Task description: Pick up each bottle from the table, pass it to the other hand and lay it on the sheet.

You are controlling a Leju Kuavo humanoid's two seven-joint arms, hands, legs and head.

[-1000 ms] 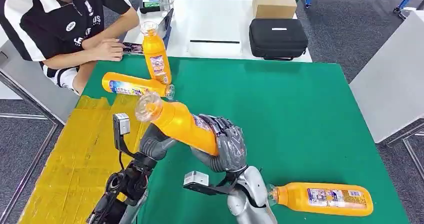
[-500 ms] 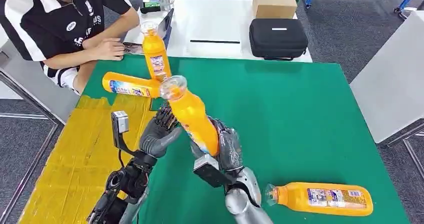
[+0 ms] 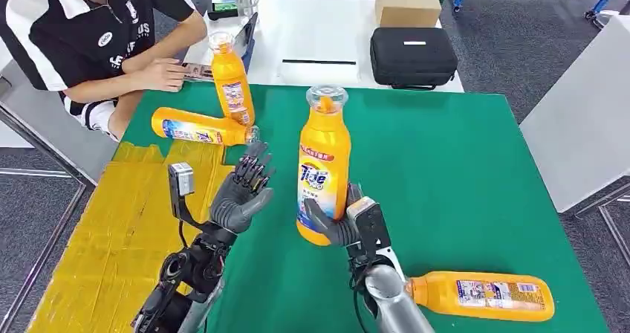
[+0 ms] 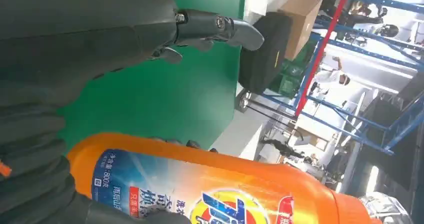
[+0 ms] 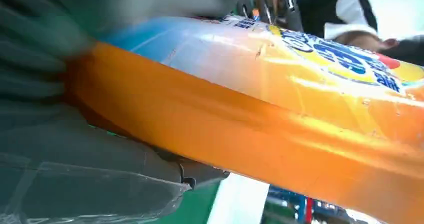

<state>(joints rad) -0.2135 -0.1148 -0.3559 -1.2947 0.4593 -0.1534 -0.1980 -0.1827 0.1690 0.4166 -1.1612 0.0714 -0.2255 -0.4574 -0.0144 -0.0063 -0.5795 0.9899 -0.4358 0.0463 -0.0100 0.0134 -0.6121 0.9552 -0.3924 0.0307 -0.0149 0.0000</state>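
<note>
My right hand [image 3: 338, 225] grips an orange Tide bottle [image 3: 322, 166] near its base and holds it upright above the green table [image 3: 460, 162]; the same bottle [image 5: 280, 104] crosses the right wrist view and the bottle [image 4: 210, 189] lies along the left wrist view. My left hand [image 3: 243, 189] stands open beside it, fingers spread, a small gap away. Another orange bottle [image 3: 479, 296] lies on the table at the front right. On the far left, one bottle [image 3: 232, 80] stands and one bottle [image 3: 197, 127] lies by the yellow sheet [image 3: 111, 229].
A person [image 3: 96, 36] sits at the table's far left corner with a hand by the standing bottle. Behind the green table a white table [image 3: 319, 28] carries a black case [image 3: 413, 56], a cardboard box [image 3: 406, 2] and a laptop.
My right hand has swung the held bottle from tilted toward the left to upright and moved it right. My left hand has let go of it and opened.
</note>
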